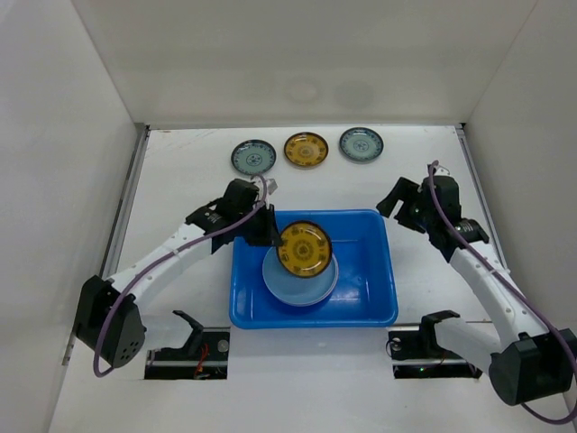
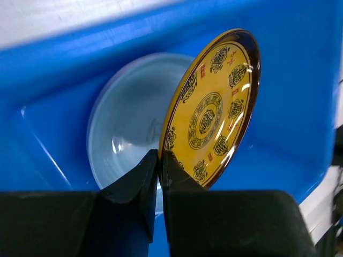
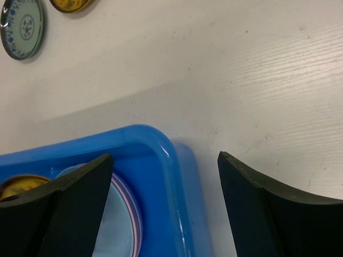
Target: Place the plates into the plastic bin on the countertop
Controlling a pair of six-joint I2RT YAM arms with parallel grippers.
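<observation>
Plates waiting: three small ones lie in a row on the countertop (image 1: 180, 180) beyond the bin: a teal-and-white plate (image 1: 253, 157), an amber plate (image 1: 306, 150) and a second teal-and-white plate (image 1: 361, 143).
Left gripper (image 2: 159, 160): pinching the lower rim of the held amber-yellow plate (image 2: 211, 110), its fingers pressed on only a thin strip of edge.
Held amber-yellow plate: moderately tilted, face up, above the stack. Whether it touches the stack cannot be told.
Stack: light-blue plate (image 1: 281, 287) on top with a pink edge (image 3: 140, 209) beneath it, in the left half of the plastic bin (image 1: 379, 271).
Step in hand: judged to be laying the held amber-yellow plate onto the stack.
Doing it well: roll the wrist until the plate is near level, lower it centred over the light-blue plate, and part the fingers only once it is low. A glossy rim in so small a grip could pivot or slip.
Right gripper (image 3: 165, 156): spread wide and holding nothing, by the bin's back right corner. It should stay out of the way there.
</observation>
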